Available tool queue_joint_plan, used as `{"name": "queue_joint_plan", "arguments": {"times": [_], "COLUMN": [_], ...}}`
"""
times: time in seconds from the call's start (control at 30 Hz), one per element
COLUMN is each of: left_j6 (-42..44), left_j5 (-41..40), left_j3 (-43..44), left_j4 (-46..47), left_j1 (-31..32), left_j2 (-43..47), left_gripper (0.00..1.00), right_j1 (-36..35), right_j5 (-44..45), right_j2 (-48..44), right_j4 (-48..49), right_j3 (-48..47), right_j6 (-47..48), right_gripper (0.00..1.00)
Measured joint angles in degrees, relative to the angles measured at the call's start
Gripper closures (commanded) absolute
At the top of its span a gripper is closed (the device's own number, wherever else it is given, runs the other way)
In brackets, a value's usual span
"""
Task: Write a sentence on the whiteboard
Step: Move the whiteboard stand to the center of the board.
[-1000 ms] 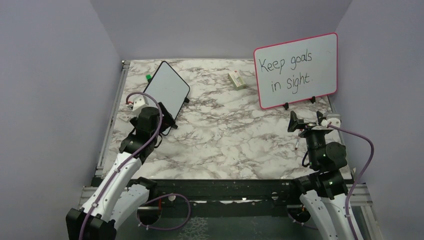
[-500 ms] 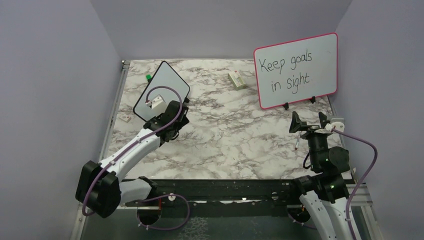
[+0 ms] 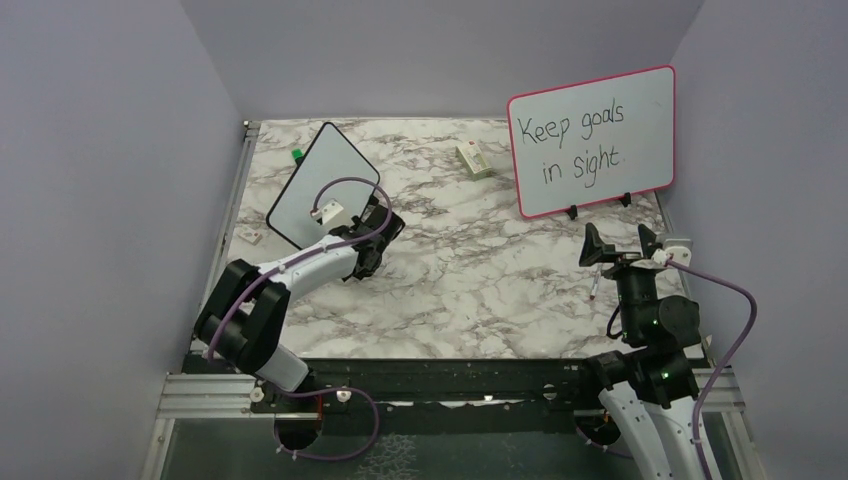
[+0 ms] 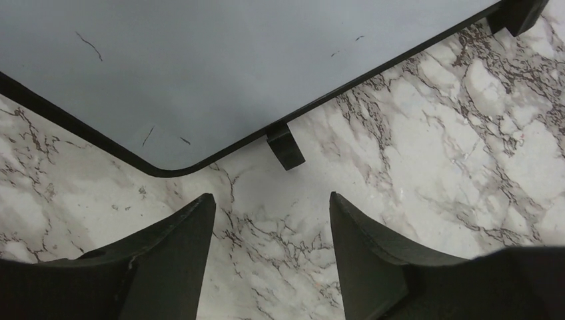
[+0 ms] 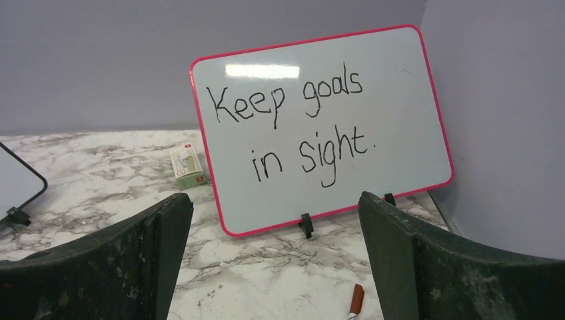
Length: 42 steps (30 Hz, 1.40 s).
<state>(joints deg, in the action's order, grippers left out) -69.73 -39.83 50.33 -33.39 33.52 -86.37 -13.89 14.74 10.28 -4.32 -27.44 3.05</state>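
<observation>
Marble table point(image 3: 470, 270) carries whiteboard point(image 3: 318, 180), long edge running diagonally.

Top view high, from behind; left wrist close over whiteboard point(image 4: 200, 67); right wrist level toward pink board point(image 5: 400, 100)

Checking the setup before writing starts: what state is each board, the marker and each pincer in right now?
whiteboard: propped on its feet, no writing, only faint specks.
pink-framed board: upright, reads "Keep goals in sight."
marker: lying on the table, unheld.
left pincer: open, empty, by the whiteboard's lower edge.
right pincer: open, empty, facing the pink-framed board.
</observation>
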Motion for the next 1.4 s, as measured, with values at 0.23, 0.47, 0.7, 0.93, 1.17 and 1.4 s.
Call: {"name": "queue_joint_plan", "arguments": {"times": [0.23,0.47,0.7,0.93,1.17,1.4], "left_j6": [-2.8,-4.1,-4.4,-4.0,-3.1,1.6], "left_j5": [-2.9,-4.5,-4.5,-4.5,-4.2,-1.4], "left_j3": [2.6,4.7,4.7,4.7,2.5,-3.0], "left_j4": [-0.1,0.7,2.1,3.5,7.3,12.2], "left_j1": [0.0,-0.5,-2.8,-4.0,-4.5,-3.0], "left_j2": [-5.2,-9.4,-11.6,-12.8,-11.6,-7.3], "left_gripper": [0.57,0.57,0.63,0.82,0.97,1.00], "right_j1": [0.0,0.0,0.0,0.0,0.0,0.0], "right_j5": [-0.1,-0.2,-0.3,-0.3,-0.5,-0.4], "right_j2": [-0.2,-0.2,-0.2,-0.2,-0.2,-0.3], "right_j4": [0.0,0.0,0.0,0.0,0.0,0.0], "right_j3": [0.0,0.0,0.0,0.0,0.0,0.2], "right_j6": [0.0,0.0,0.0,0.0,0.0,0.0], "right_gripper": [0.00,0.00,0.00,0.00,0.00,0.00]}}
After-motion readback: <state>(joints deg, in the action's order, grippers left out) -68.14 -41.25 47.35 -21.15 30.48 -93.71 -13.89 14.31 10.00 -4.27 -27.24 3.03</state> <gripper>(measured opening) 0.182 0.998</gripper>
